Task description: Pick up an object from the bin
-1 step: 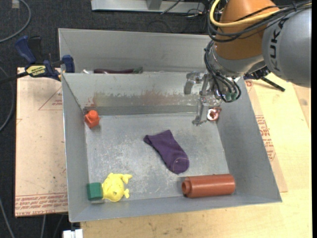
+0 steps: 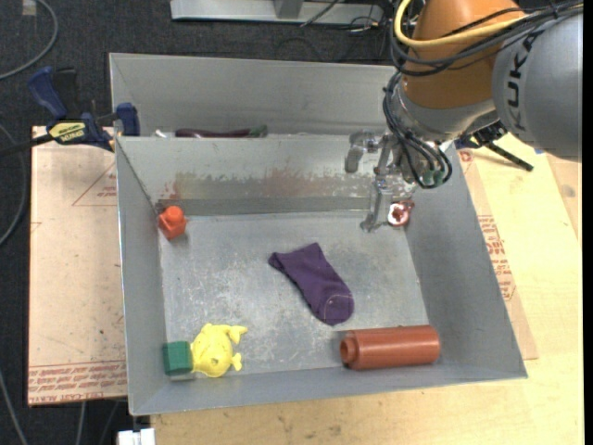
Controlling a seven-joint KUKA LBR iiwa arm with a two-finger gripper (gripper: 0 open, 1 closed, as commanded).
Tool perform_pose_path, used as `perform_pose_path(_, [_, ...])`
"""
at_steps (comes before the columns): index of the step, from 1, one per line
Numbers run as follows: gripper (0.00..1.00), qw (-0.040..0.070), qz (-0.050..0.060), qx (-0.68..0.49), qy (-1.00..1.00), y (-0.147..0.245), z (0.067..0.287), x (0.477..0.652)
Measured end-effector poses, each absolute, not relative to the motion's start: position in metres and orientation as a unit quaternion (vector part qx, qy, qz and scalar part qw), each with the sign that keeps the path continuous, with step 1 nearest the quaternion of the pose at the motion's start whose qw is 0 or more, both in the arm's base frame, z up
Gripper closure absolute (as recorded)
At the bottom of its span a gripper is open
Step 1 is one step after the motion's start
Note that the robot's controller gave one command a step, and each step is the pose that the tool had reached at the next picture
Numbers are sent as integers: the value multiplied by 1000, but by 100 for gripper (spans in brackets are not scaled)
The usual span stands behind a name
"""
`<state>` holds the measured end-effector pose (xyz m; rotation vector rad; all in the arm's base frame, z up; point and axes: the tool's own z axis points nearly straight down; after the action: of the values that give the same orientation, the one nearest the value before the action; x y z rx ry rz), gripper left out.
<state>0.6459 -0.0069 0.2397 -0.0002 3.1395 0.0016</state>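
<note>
My gripper (image 2: 372,200) hangs over the bin's back right area, close to the back wall, with its metal fingers open and nothing between them. Just to its right lies a small red and white thing (image 2: 399,214), beside one fingertip. A crumpled purple sock (image 2: 316,282) lies in the middle of the bin, in front of the gripper and a little to its left. A red-brown cylinder (image 2: 390,348) lies on its side at the front right.
A small orange block (image 2: 171,222) sits at the back left by the sloping wall. A yellow soft toy (image 2: 218,349) and a green block (image 2: 177,358) lie together in the front left corner. The arm's orange cover looms over the back right rim.
</note>
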Motion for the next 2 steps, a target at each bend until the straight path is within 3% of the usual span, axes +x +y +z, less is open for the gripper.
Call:
perform_pose_path(1, [0, 6, 0, 2, 1000, 1, 208, 645])
perform_pose_path(2, [0, 2, 1, 28, 1000, 19, 151, 621])
